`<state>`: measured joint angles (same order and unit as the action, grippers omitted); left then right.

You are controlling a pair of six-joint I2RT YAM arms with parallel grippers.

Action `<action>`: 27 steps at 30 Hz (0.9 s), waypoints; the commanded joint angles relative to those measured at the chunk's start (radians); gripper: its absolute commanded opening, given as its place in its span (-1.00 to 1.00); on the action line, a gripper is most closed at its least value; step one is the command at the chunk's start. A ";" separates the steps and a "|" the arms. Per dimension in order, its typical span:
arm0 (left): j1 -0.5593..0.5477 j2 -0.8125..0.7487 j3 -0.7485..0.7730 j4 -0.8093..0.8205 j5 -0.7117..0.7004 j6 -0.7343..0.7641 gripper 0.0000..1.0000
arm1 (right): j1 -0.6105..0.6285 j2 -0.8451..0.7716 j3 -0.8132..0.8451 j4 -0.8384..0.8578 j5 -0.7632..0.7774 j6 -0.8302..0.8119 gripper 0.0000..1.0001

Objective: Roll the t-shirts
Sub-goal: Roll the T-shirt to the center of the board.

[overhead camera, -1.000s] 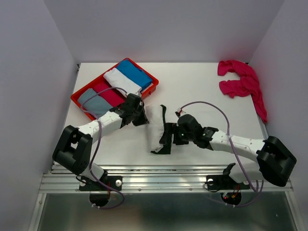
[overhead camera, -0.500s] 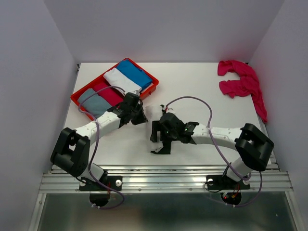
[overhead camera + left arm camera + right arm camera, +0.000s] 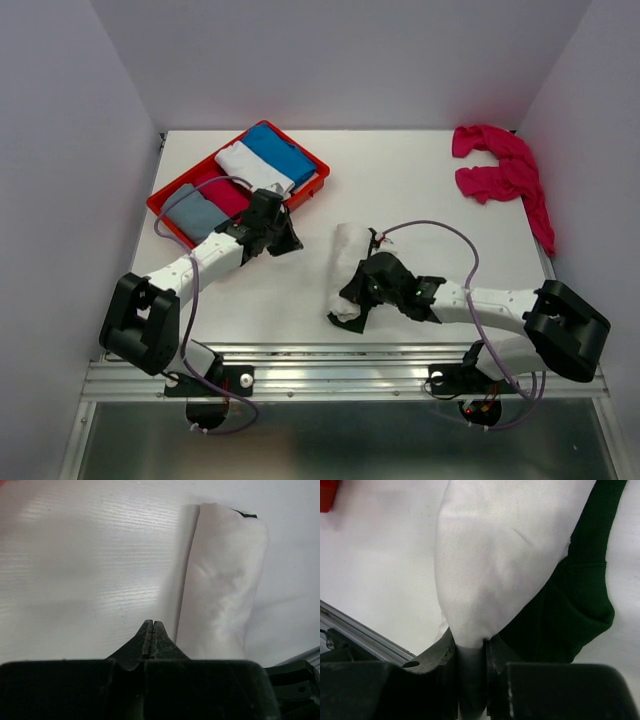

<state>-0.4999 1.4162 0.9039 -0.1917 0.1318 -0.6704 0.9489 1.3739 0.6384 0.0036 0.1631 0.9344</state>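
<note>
- The metal rail [image 3: 340,365] runs along the near edge of the table [image 3: 280,320]. Only a narrow bare strip separates it from the near end of the cream-white t-shirt [image 3: 348,262].
- The right gripper [image 3: 470,645] is at the cream-white t-shirt's near end, its jaws pinching a fold of the cream cloth.
- Only the right wrist view shows that pinch, because in the top view the arm covers it. The same view shows the dark green sleeve [image 3: 570,615] bunched against the right side of the fold, and the rail close on its left.
- The cream-white t-shirt lies mid-table as a long roll slanting away from the near edge, with open surface on both sides.
- The left gripper [image 3: 152,630] is left of the roll's far end and apart from it, jaws pressed together on nothing. Its wrist view shows the roll's smooth flank and a dark edge at the far tip.
- The red tray [image 3: 165,208], holding folded clothes [image 3: 270,155], lies far-left of the roll, beyond the left gripper.
- The magenta-pink t-shirts [image 3: 500,170] are heaped far-right of the roll, well apart from it, trailing along the table's right edge.
</note>
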 commanded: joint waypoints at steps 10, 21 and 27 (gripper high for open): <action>-0.095 0.105 0.150 0.024 0.034 0.005 -1.00 | -0.033 -0.216 -0.388 0.438 -0.033 0.208 -0.99; -0.175 0.205 0.257 0.024 0.065 0.040 -1.00 | -0.033 -0.265 -0.562 0.481 0.012 0.359 -0.99; -0.273 0.360 0.389 0.031 0.097 0.060 -1.00 | -0.033 -0.239 -0.594 0.521 0.000 0.350 -0.99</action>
<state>-0.7269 1.7378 1.2228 -0.1688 0.1944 -0.6453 0.9169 1.1099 0.0772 0.5331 0.1501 1.2800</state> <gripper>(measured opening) 0.019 0.284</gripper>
